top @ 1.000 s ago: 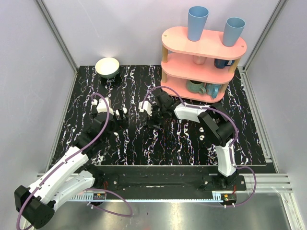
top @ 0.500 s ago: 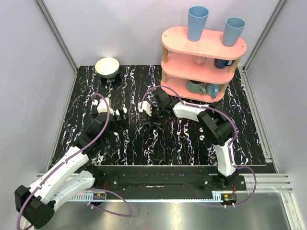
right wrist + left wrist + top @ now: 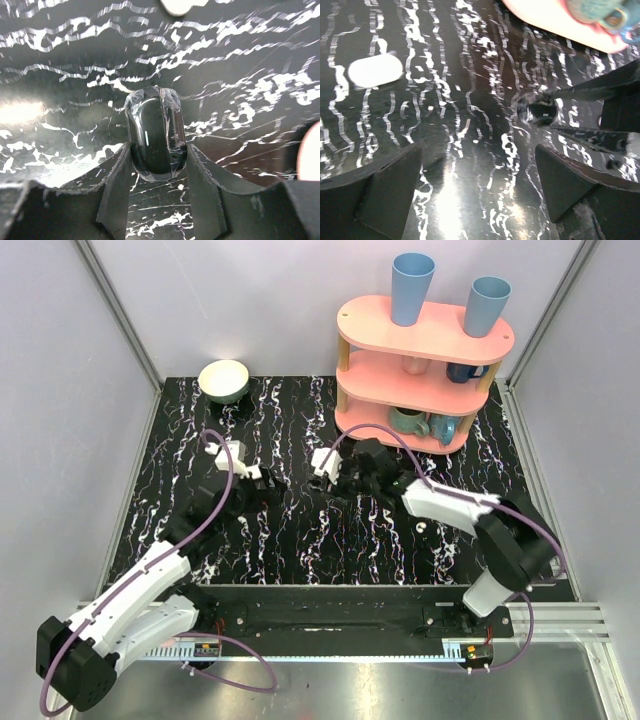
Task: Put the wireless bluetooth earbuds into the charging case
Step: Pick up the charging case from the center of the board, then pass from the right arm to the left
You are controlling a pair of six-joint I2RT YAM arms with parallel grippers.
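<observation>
Differs from a second ago in both arms: finds the right end effector (image 3: 350, 483) swung a little toward the pink shelf (image 3: 430, 335), its forearm dropped low and outward, and the left end effector (image 3: 268, 488) pushed in closer to it.

Places a white oval piece flat on the desk (image 3: 470, 165), with no opening visible and its long axis running roughly across the left wrist view. Cannot make out any white earbuds.

Right of the white piece in that view, and well apart from it, shows the dark glossy oval charging case pinched upright in the right end effector, pads touching both its sides. Beyond the case on that same side, catches the shelf's edge.

Spreads the left end effector wide around nothing, with the white piece ahead and to the left of its gap. Straight ahead of the right end effector, cut by the frame's top, shows a white rounded edge, part of something on the desk.

Judges the right arm clearly nearer, the case in its grip. Expects the empty left arm to travel forward to the case and to need the case opened first.
</observation>
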